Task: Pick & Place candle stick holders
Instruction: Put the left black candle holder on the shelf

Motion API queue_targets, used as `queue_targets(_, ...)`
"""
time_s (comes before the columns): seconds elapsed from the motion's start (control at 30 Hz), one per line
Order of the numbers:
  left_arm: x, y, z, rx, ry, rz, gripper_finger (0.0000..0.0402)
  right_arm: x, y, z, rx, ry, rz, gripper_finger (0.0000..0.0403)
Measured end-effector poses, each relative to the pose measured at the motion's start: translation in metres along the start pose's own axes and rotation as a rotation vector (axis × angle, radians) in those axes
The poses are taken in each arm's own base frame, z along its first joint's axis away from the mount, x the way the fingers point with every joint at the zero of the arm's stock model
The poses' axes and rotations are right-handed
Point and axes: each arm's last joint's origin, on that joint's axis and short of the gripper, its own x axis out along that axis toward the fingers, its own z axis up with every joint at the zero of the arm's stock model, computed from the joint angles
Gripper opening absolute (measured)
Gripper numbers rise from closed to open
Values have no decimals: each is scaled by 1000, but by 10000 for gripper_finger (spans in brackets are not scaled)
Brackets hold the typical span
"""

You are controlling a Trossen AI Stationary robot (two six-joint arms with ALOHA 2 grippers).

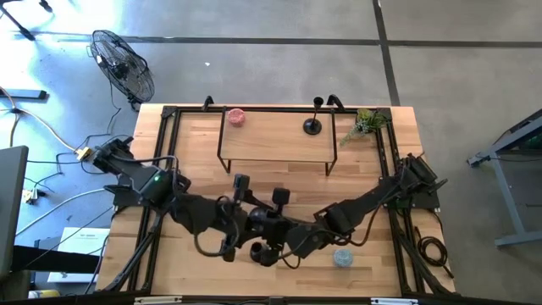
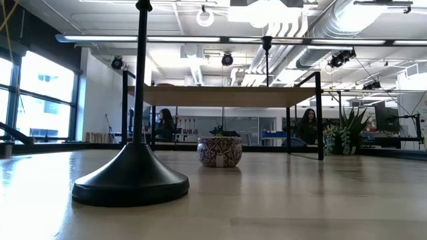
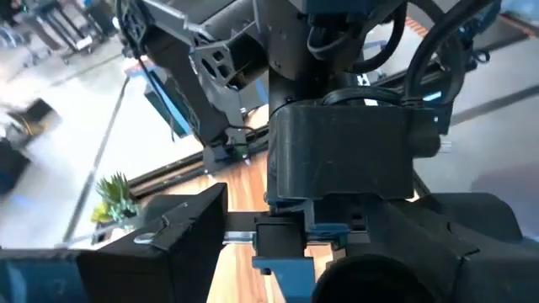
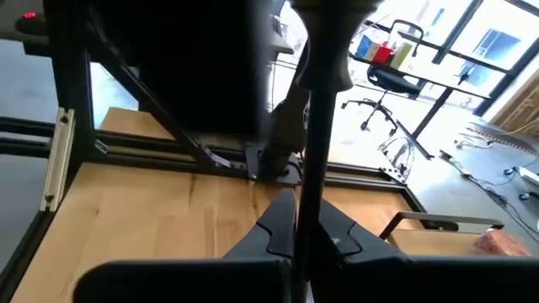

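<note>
Right pincer first: it is clamped tight on the thin stem of a candle stick holder, fingers pressed together around it low on the shaft. That holder is held up off the worktop, out in front of the raised shelf and well clear of it, close to the worktop's front edge. The left pincer is right alongside, just beside the right one in front of the shelf, and its fingers are spread wide apart with nothing gripped between them.

Up on the shelf, towards its right end, stands a second candle stick holder, upright and on its own. At the shelf's left end sits a small pink object. Just off the shelf's right end lies a little green plant.

In front of the shelf and to the right of the two pincers there is a small patterned tin on the worktop. Beyond the shelf, off the worktop to the left, a floor fan stands on the grey floor. Far behind the shelf two people sit in the room.
</note>
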Motion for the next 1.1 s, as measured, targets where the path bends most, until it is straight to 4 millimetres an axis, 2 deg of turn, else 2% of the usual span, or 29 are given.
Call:
queue_targets(0.4, -21, -24, 17, 107, -101, 172, 269, -12, 5, 2, -14, -9, -31, 1)
queue_targets(0.47, -34, -22, 31, 39, -193, 223, 269, -9, 7, -6, -80, 32, -25, 0)
queue_targets(0.57, -50, -25, 40, 26, -228, 321, 269, -1, 17, -21, -133, 89, -38, 0)
queue_targets(0.6, -53, -28, 42, 29, -230, 352, 269, -3, 16, -21, -140, 92, -71, 0)
queue_targets(0.7, -56, -39, 43, 74, -202, 444, 269, -15, 5, -5, -53, 45, -98, 0)
queue_targets(0.77, -61, -41, 45, 74, -187, 497, 269, -19, 5, -4, -61, 47, -115, 0)
queue_targets(0.87, -81, -37, 49, 49, -148, 581, 269, -24, 8, -7, -97, 59, -126, 0)
queue_targets(1.0, -93, -40, 43, 61, -6, 728, 269, -62, -7, 18, -67, -23, -186, 0)
queue_targets(1.1, -104, -39, 39, 67, -5, 716, 269, -89, -15, 29, -43, -60, -189, 0)
